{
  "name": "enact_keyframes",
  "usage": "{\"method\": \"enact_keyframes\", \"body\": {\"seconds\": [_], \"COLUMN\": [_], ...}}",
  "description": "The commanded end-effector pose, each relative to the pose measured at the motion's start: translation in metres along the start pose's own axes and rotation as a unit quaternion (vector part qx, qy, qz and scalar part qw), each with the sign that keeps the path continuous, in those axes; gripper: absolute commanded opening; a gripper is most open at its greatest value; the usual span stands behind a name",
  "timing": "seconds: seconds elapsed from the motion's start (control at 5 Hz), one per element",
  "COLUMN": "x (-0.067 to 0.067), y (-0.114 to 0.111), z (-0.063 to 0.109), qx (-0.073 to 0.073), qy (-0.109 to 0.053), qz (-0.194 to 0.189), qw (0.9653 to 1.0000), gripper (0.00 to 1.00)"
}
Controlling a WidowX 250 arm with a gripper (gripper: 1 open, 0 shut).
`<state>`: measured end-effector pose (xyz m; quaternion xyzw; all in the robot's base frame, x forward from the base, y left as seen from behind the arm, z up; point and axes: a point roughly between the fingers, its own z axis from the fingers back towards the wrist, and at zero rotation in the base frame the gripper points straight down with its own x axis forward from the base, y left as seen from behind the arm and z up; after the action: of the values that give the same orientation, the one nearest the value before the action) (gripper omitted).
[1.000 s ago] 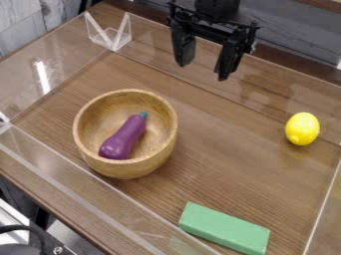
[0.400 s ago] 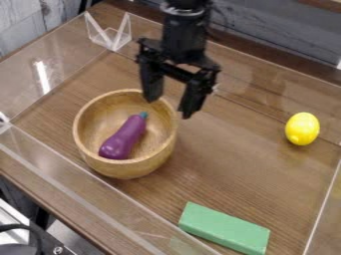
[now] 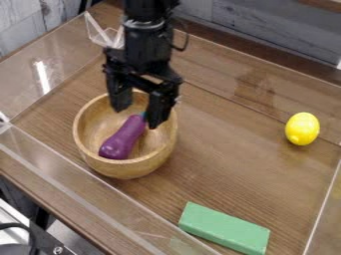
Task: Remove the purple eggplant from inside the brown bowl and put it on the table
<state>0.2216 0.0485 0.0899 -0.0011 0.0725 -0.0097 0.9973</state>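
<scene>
Nearest the bottom of the frame I see a green block (image 3: 224, 228) lying flat on the table (image 3: 253, 169), off to the lower right and no part of this job. Moving up to the left-centre, the brown bowl (image 3: 94, 149) sits with the purple eggplant (image 3: 123, 137) inside it, lying slanted from lower left to upper right, its narrow tip toward the far rim. So by my read nothing of the task is done yet: the eggplant has not been lifted out. Directly above the bowl's far rim my end effector (image 3: 142, 104) points straight down with its fingers spread wide, holding nothing; one fingertip hangs near the eggplant's upper end, though I can't tell if it touches. Left to do, as I judge it: descend, pinch the eggplant, lift it clear of the rim and set it on bare table. At mid-right a yellow lemon (image 3: 302, 128) rests well apart.
</scene>
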Motion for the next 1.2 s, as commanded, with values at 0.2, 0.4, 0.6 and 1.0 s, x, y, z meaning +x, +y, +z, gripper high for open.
{"method": "enact_keyframes", "body": {"seconds": [0.2,0.4,0.6,1.0], "x": [0.002,0.006,0.01,0.017], "y": [0.009,0.011,0.014,0.016], "z": [-0.007,-0.016,-0.025,-0.035], "qx": [0.005,0.005,0.005,0.004], "qy": [-0.033,-0.035,-0.038,-0.045], "qz": [-0.004,-0.003,-0.001,0.004], "qw": [0.9994,0.9994,0.9993,0.999], "gripper": [1.0,1.0,1.0,1.0]}}
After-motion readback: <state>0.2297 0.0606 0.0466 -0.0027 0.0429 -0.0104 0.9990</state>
